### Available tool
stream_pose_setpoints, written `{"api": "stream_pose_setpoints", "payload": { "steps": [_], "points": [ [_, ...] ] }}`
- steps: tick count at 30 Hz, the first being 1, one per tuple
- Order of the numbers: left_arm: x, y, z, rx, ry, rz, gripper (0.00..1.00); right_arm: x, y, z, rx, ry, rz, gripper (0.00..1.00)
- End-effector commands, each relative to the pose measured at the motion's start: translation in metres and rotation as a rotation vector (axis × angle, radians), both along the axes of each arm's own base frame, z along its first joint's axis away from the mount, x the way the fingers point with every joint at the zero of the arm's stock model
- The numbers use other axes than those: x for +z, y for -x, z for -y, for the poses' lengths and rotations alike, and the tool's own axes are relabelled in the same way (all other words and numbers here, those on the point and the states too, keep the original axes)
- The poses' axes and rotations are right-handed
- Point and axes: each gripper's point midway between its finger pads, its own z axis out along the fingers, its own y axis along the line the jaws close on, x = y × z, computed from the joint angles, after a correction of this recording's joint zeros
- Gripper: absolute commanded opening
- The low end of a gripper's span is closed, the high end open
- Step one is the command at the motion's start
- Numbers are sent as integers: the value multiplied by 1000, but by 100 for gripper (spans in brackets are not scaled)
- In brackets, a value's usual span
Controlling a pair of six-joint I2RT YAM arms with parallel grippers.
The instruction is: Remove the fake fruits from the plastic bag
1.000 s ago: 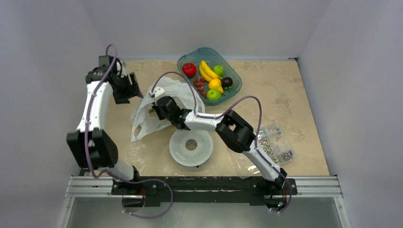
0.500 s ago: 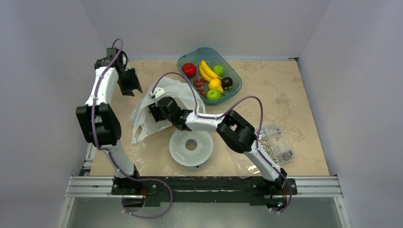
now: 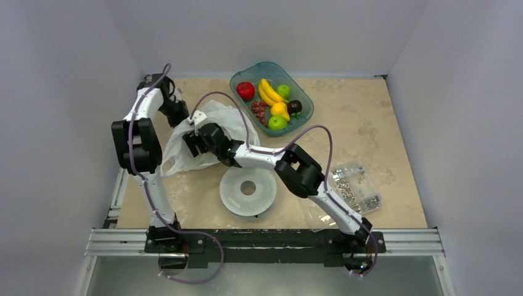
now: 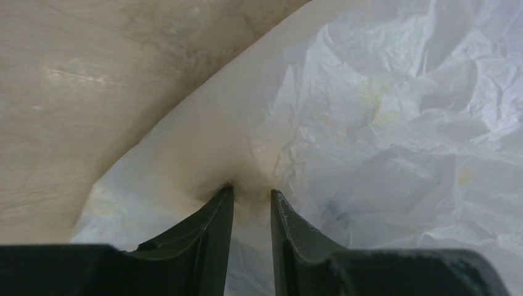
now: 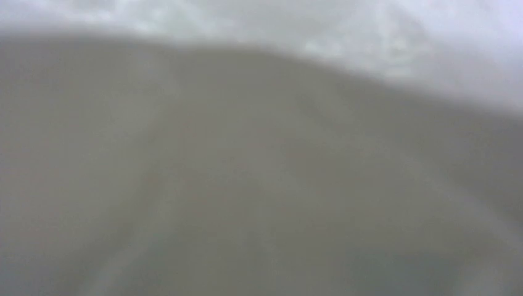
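The white crinkly plastic bag [image 3: 213,120] lies on the table left of centre. My left gripper [image 3: 177,115] is at its far left edge. In the left wrist view the jaws stand narrow, with the plastic bag [image 4: 370,123] beneath the left gripper [image 4: 250,192]. My right gripper [image 3: 192,143] is at the bag's mouth, its fingers spread; its own view is a grey blur of film. The fake fruits sit in the teal bowl [image 3: 306,98]: a red apple [image 3: 245,90], green apples [image 3: 277,123], a yellow fruit [image 3: 279,110] and grapes [image 3: 259,110]. No fruit shows in the bag.
A banana bunch [image 3: 267,92] and a dark plum [image 3: 294,106] share the bowl. A white round disc [image 3: 248,191] lies near the front, under the right arm. A clear bag of screws [image 3: 354,185] is at the right. Walls close in the left, back and right.
My left arm moved slightly inward and came down on the bag's edge, its jaws narrowing. My right gripper shifted slightly left in the bag's mouth and opened.
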Motion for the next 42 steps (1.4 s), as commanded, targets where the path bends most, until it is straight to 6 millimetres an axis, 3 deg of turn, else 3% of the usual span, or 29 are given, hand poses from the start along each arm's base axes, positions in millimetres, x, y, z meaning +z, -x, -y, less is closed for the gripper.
{"api": "stream_pose_setpoints", "payload": {
  "steps": [1, 5, 16, 20, 24, 27, 32, 37, 42],
  "points": [
    [0, 12, 38, -85, 161, -20, 26, 32, -8, -11, 14, -58, 51, 78],
    [2, 20, 58, -100, 258, -19, 22, 25, -8, -18, 31, -57, 43, 82],
    [8, 25, 64, -134, 252, -7, 21, 3, -8, -22, 33, -51, 16, 84],
    [8, 26, 70, -137, 281, -10, 20, 8, -14, -24, 12, -68, 33, 91],
    [6, 34, 76, -143, 314, -32, 18, 20, -23, -22, -44, -119, 59, 85],
    [5, 41, 81, -143, 348, -49, 17, 23, -25, -26, -39, -155, 59, 75],
    [15, 46, 77, -145, 335, -28, 18, 28, -25, -28, -31, -168, 50, 39],
    [58, 37, 48, -79, 244, 115, 44, 41, -16, -12, -40, -159, 49, 17],
    [110, 50, 22, -32, 95, 279, 63, 42, -5, 3, -31, -128, 26, 8]
  ]
}}
